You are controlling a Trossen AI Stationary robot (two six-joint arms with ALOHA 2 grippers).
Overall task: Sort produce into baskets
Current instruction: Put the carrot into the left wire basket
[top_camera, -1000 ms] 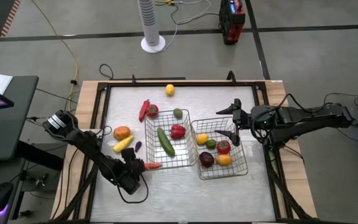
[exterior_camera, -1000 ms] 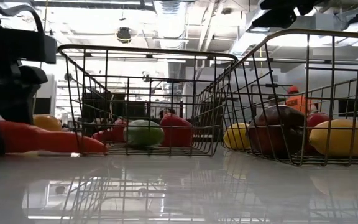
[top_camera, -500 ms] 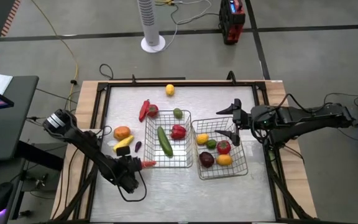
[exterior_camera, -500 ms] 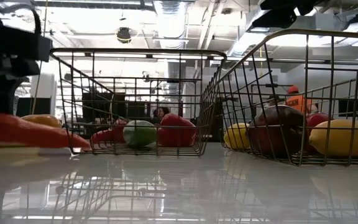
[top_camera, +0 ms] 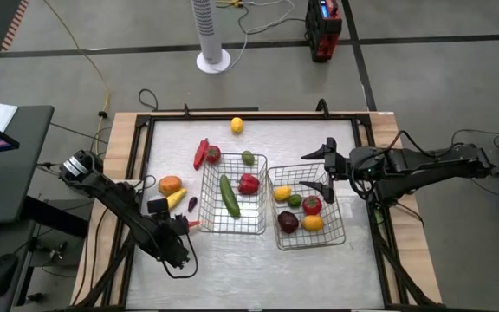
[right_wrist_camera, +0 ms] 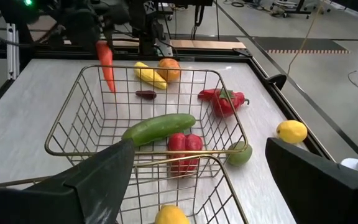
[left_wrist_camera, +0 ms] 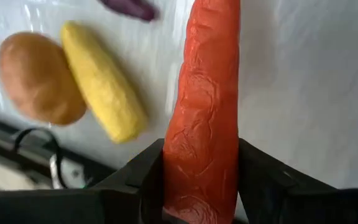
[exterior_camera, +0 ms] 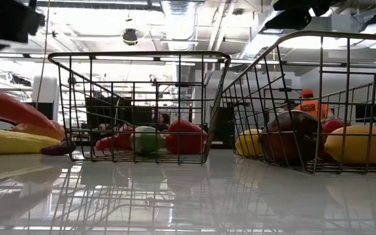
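Up goes the carrot! A second ago it lay flat on the table by the left basket; now the left gripper has lifted it clear, tip angled down, and drawn back from the basket's near corner. The low view has opened up too, revealing a yellow piece and a small dark piece.

One camera is looking straight down on the table; another is peering level across it. Both are showing the two silver wire-mesh baskets.
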